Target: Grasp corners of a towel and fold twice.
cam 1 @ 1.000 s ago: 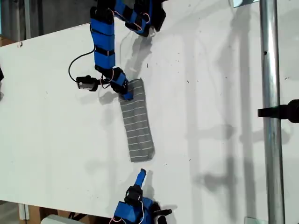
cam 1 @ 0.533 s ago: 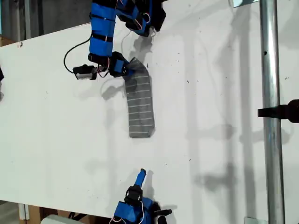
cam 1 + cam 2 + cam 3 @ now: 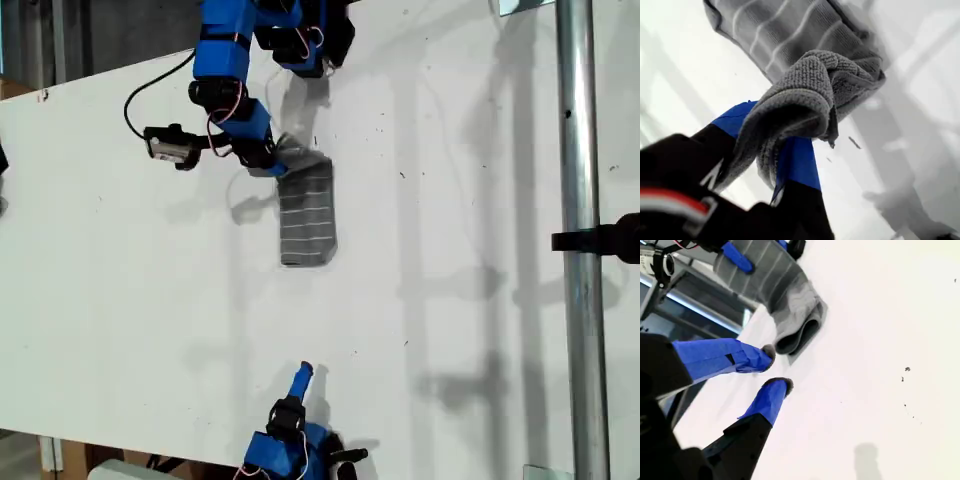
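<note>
Clamped on a bunched end of the towel (image 3: pixel 805 80): my first hand (image 3: pixel 272 163), at the top of the exterior view, left of centre, cloth draped over both blue-taped fingers (image 3: pixel 797 162) in its wrist view. Just right of it, the towel (image 3: pixel 306 213) itself, lying mid-bench as a short doubled strip, stripes running across, the gripped end lifted and carried over the part resting flat. Lower in the same view, near the bottom edge, my second hand (image 3: pixel 300 378), well apart from the cloth, jaws parted and holding nothing; in its own view a rounded fold of the towel (image 3: pixel 799 335) ahead of the open fingertips (image 3: pixel 766 352).

Judged progress: first fold apparently done, given the narrow strip; second fold under way, with the raised end not yet laid down or released. Left to do: set that end flush on the far edge, let go, perhaps press flat.

Bench (image 3: pixel 450 300): plain white board, lightly speckled, crossed by soft shadows. Further right, an upright metal pole (image 3: pixel 578 230) with a black clamp (image 3: pixel 600 240). Beyond the board's top-left edge, dim room, little discernible.
</note>
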Robot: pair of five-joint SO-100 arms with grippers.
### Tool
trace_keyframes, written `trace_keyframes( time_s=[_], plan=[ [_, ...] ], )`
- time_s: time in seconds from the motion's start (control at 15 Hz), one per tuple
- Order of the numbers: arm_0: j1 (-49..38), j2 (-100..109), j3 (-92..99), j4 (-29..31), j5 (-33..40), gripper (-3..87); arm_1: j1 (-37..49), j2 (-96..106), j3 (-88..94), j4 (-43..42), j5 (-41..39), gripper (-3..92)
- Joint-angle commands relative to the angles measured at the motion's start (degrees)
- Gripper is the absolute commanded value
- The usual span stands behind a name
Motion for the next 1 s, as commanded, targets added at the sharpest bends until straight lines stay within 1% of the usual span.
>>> trace_keyframes(
  time_s=[0.0, 0.2, 0.33, 0.4, 0.47, 0.53, 0.6, 0.67, 0.73, 0.8, 0.93],
  plan=[
    [0.3, 0.4, -0.8, -1.1, 0.1, 8.3, -1.3, -11.6, -11.6, -6.7, -0.7, -0.2],
    [0.4, 0.4, -0.7, -1.1, -0.1, 8.2, -3.6, -26.1, -18.6, -14.4, -0.4, -0.2],
    [0.4, 0.4, -0.4, -1.1, -0.4, 8.2, -4.6, -34.6, -21.4, -21.1, -0.3, -0.2],
    [0.4, 0.4, -0.2, -1.1, -0.4, 8.2, -5.1, -38.1, -23.9, -22.6, -0.7, 3.5],
    [0.4, 0.4, -0.1, -1.1, -0.4, 8.2, -5.7, -40.5, -26.4, -22.3, -0.7, 14.6],
    [0.4, 0.4, -0.1, -1.0, -0.4, 8.2, -6.0, -41.7, -29.2, -19.5, -0.3, 24.5],
    [0.3, 0.4, 0.1, -1.0, -0.5, 8.2, -6.2, -41.5, -31.6, -16.0, -0.7, 37.5],
    [0.1, 0.4, 0.3, -1.4, -0.4, 8.2, -6.2, -39.4, -33.0, -13.0, -2.5, 40.6],
    [0.0, 0.4, 0.4, -1.6, -0.2, 8.2, -5.7, -35.2, -32.5, -11.2, -4.3, 35.3],
    [-0.1, 0.4, 0.4, -1.6, -0.2, 8.2, -4.4, -30.2, -32.4, -8.0, -5.4, 34.5],
    [-0.1, 0.4, 0.9, -1.4, -1.0, 8.3, -0.2, -15.8, -28.7, -2.7, -8.8, 28.2]
  ],
)
